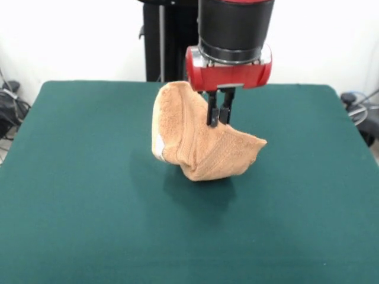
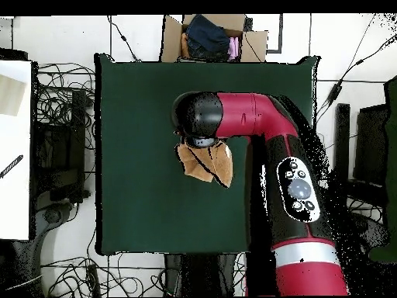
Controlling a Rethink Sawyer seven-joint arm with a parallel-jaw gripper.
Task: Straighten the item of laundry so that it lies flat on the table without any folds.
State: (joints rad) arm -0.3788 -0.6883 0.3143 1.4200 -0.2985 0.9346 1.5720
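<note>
Green felt covers the table (image 1: 71,177), bare on your left. At centre the towel (image 1: 195,142) hangs bunched and lifted off the felt, pinched between the nearly closed fingers of the gripper (image 1: 218,121). Let go now and it would likely land crumpled, folds trapped underneath. Beyond the table, a cardboard box (image 2: 174,39) holds dark and pink clothes.

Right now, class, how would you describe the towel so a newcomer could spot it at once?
Find the big dark green table; near its middle the red and black arm's gripper pinches a crumpled cloth. That cloth is the towel: orange-tan terry, bunched and hanging, the only soft, light-coloured thing over the green top.
</note>
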